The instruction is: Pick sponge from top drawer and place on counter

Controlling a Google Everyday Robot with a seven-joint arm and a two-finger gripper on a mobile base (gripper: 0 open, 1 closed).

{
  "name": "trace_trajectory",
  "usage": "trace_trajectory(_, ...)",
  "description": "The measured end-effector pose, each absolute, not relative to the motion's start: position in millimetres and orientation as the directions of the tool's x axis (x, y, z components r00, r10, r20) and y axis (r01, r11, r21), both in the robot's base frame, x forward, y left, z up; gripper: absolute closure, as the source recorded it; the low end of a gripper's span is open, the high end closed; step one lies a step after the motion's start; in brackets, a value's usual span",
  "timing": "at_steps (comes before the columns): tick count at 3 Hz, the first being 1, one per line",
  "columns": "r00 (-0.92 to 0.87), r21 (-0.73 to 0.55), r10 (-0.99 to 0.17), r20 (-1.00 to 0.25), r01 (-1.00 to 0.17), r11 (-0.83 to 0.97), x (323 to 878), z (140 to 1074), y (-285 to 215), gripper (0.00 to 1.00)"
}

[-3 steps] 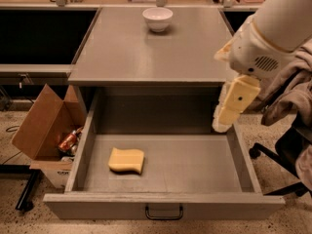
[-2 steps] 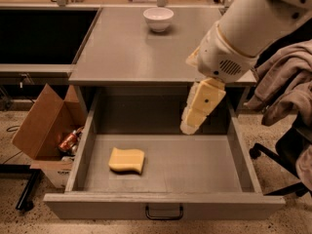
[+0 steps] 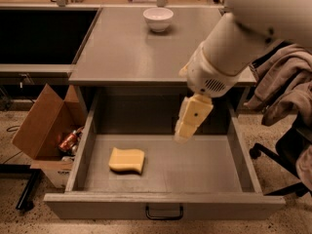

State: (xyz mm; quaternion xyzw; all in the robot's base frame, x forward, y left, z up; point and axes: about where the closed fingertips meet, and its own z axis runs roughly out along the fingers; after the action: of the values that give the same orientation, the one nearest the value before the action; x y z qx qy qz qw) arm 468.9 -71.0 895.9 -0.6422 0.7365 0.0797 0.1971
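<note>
Sponge (image 3: 126, 160) untouched in open drawer (image 3: 161, 204) — nothing done yet. Gripper (image 3: 183, 133) hovering over drawer, right of sponge, apart from it; open or closed — can't tell. Pick + move to counter (image 3: 126, 50) both left.

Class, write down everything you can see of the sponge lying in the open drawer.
The sponge is a small pale-yellow block, soft-looking, with wavy edges. It lies flat on the floor of the open top drawer, left of centre, clear of the walls. Only the drawer floor touches it; the gripper hangs apart, higher and toward the picture's right.
</note>
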Motion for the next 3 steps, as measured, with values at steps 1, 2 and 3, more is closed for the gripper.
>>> trace_trajectory(1,-0.048,-0.137,-0.933,-0.356,-0.985,0.103,480.4,824.3,-59.2,0.0)
trace_trajectory(2,-0.004,-0.122,-0.939,-0.345,-0.991,0.048,493.5,756.2,-47.4,0.0)
trace_trajectory(3,0.022,-0.096,-0.938,-0.345,-0.995,0.012,506.4,702.1,-35.0,0.0)
